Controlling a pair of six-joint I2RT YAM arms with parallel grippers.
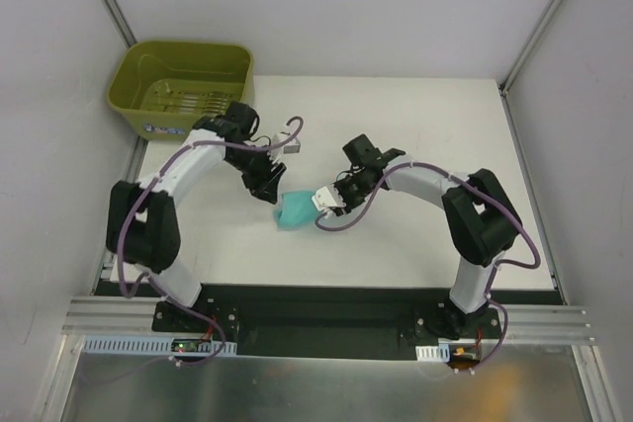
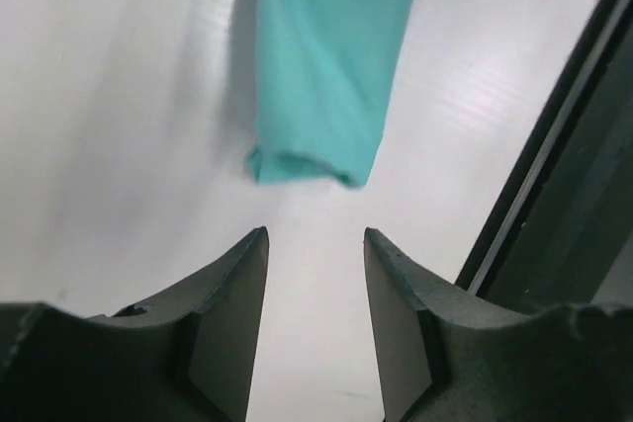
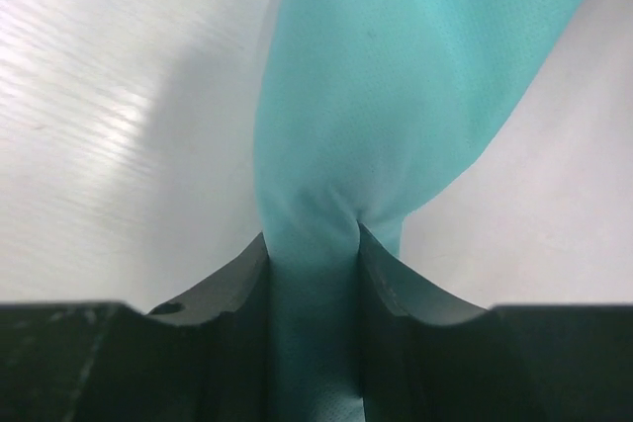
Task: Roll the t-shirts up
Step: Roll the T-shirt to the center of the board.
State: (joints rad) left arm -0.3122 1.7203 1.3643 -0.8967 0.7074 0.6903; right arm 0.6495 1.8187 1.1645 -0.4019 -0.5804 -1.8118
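The teal-green t-shirt (image 1: 295,211) lies in a narrow rolled bundle at the middle of the white table, between my two grippers. In the left wrist view the end of the t-shirt roll (image 2: 321,66) lies just beyond my left gripper (image 2: 315,236), whose jaws stand apart with only bare table between them. In the top view the left gripper (image 1: 272,190) sits at the roll's upper left end. My right gripper (image 3: 311,237) is shut on the t-shirt (image 3: 396,96), the fabric pinched and bunched between its jaws. From above, the right gripper (image 1: 324,203) is at the roll's right end.
An olive-green plastic tub (image 1: 178,86) stands at the back left corner of the table. A dark frame rail (image 2: 554,165) runs along the table's edge on the right of the left wrist view. White walls enclose the table on three sides.
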